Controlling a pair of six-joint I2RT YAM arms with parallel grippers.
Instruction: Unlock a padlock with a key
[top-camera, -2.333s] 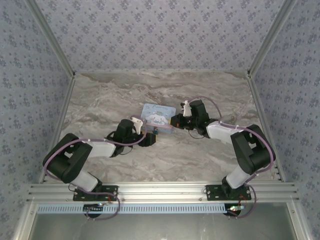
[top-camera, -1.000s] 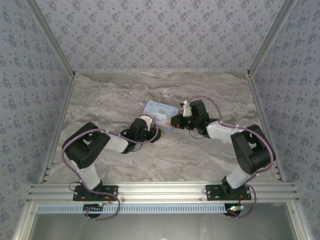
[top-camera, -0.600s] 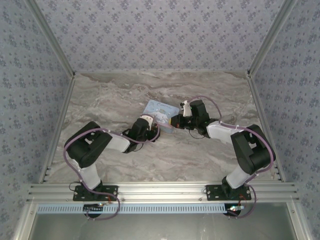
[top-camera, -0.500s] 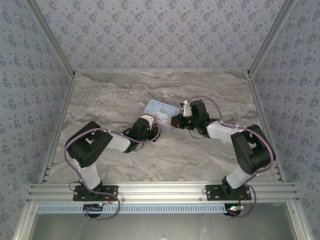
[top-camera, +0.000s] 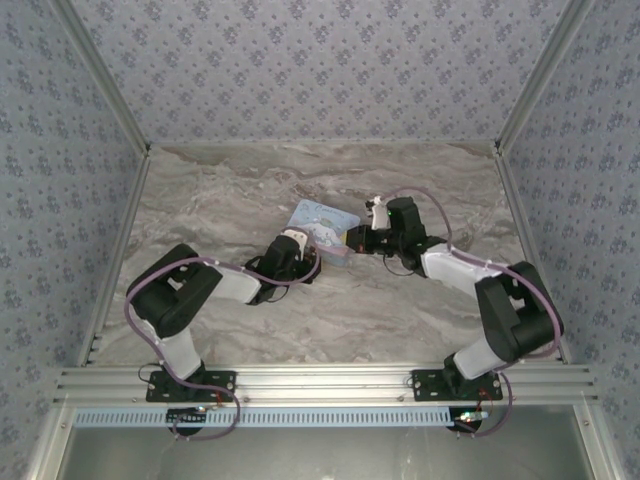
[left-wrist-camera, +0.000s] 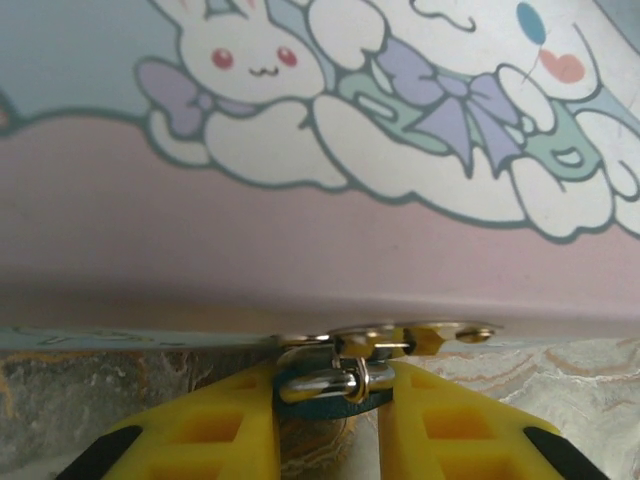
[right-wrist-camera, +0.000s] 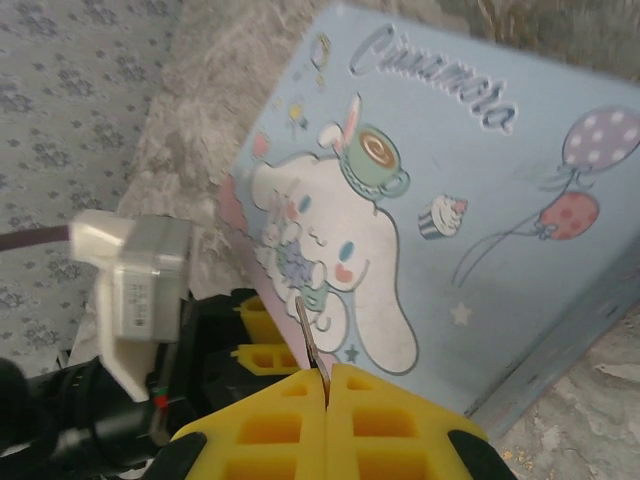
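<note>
Clamping from both sides, the left gripper (left-wrist-camera: 330, 402) has its yellow fingers (left-wrist-camera: 210, 435) pressed against the padlock (left-wrist-camera: 322, 386). In the left wrist view the silver shackle runs crosswise in the narrow gap between them, with a sliver of teal body just beneath it. The padlock hangs from a small metal hasp (left-wrist-camera: 400, 335) on the lower edge of a cartoon-printed tin (left-wrist-camera: 300, 230), whose pink side wall rises right behind the fingertips.

From above, the tin (top-camera: 322, 226) sits near the middle of the desk (top-camera: 220, 200), turned askew to its edges. The left gripper (top-camera: 306, 266) meets the tin's near side, toward the desk's near edge, and the right gripper (top-camera: 350, 240) sits just beside the tin's right corner. The padlock itself is too small to make out from there.

The right gripper (right-wrist-camera: 327, 375) is clenched on the key (right-wrist-camera: 308, 335), a thin dark sliver standing up out of the seam between its closed yellow fingers. In the right wrist view the key's tip overlaps the tin's (right-wrist-camera: 450, 200) printed lid and lies just right of the left gripper's (right-wrist-camera: 262, 335) fingertips. Whether it touches anything cannot be told.
</note>
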